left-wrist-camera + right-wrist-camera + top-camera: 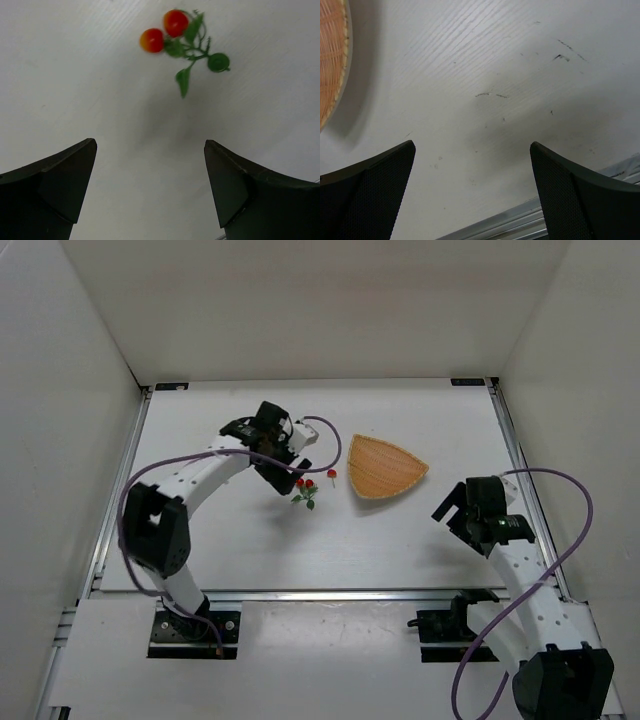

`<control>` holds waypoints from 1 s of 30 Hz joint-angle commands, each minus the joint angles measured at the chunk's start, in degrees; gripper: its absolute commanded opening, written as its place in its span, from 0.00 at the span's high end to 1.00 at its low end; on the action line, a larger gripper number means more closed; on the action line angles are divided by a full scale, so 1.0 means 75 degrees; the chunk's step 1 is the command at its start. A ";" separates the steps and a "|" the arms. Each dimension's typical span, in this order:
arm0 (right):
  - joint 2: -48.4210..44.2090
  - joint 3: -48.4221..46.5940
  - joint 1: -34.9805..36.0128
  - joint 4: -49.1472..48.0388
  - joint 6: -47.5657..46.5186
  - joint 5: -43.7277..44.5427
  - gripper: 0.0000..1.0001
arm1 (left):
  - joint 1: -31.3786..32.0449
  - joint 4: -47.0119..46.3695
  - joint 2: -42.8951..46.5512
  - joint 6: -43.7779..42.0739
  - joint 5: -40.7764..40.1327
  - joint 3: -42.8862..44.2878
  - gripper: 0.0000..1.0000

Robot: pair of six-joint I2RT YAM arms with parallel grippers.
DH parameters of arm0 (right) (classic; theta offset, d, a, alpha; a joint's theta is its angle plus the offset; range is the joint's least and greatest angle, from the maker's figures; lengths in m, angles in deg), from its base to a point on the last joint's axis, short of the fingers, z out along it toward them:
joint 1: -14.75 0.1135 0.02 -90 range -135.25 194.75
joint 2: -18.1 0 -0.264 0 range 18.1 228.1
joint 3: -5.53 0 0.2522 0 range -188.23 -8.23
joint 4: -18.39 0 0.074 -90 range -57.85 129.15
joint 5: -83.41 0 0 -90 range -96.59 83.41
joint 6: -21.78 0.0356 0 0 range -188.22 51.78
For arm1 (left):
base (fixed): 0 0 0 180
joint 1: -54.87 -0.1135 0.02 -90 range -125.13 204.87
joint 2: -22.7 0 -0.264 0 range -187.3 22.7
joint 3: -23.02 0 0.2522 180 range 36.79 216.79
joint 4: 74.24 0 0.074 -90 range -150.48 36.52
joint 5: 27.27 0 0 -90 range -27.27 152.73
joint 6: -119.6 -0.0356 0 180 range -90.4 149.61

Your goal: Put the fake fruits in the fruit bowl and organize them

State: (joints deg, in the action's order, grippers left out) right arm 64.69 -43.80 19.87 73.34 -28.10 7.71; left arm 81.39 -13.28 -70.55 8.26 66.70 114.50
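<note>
Red berry pair (pixel 175 22) on its sprig lies on the table (pixel 250 550), with the single berry (pixel 331 474) at its 2 o'clock and the wicker basket (pixel 385 468) at 3 o'clock. Left gripper (pixel 150 145) hangs wide open near the pair; right gripper (pixel 472 145) is open too.

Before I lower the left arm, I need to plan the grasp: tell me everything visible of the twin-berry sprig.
The sprig bears two glossy red-orange berries side by side on a thin green stem with small plastic-looking leaves. It lies flat on the white table, outside the basket, touching nothing else, just ahead of the open left pincer.
</note>
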 commanded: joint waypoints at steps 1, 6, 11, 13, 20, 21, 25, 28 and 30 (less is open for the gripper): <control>0.0187 -0.0459 0.0289 -0.0195 -0.0263 0.0154 0.00 | 0.0214 0.0234 -0.0794 0.0747 0.0806 0.0524 0.00; 0.0538 -0.0542 0.0675 -0.0195 -0.0193 0.0307 0.00 | 0.0424 0.0164 -0.1756 0.1018 0.1263 0.1017 0.00; 0.0691 -0.0542 0.0746 -0.0195 -0.0193 0.0447 0.00 | 0.0717 0.0164 -0.2495 0.1158 0.1264 0.1322 0.08; 0.0761 -0.0542 0.0746 -0.0195 -0.0193 0.0448 0.00 | 0.0799 0.0164 -0.2858 0.1357 0.1194 0.1509 0.15; 0.0761 -0.0613 0.0746 -0.0195 -0.0263 0.0682 0.00 | 0.0799 0.0164 -0.3117 0.1451 0.0866 0.1334 0.39; 0.0761 -0.0613 0.0746 -0.0195 -0.0263 0.0752 0.00 | 0.0799 0.0094 -0.3187 0.1451 0.0761 0.1264 0.41; 0.0761 -0.0613 0.0746 -0.0195 -0.0345 0.0835 0.00 | 0.0799 0.0093 -0.3340 0.1381 0.0515 0.1368 0.55; 0.0761 -0.0613 0.0746 -0.0195 -0.0416 0.0905 0.00 | 0.0799 0.0093 -0.3422 0.1451 0.0409 0.1520 0.88; 0.0761 -0.0613 0.0746 -0.0195 -0.0416 0.0905 0.00 | 0.0799 0.0093 -0.3422 0.1451 0.0338 0.1521 0.90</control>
State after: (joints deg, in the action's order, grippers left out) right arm 70.48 -45.97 25.27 72.47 -29.89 12.89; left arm 87.51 -11.73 -96.23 19.02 70.83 124.77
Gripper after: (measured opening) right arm 0.996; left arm 0.116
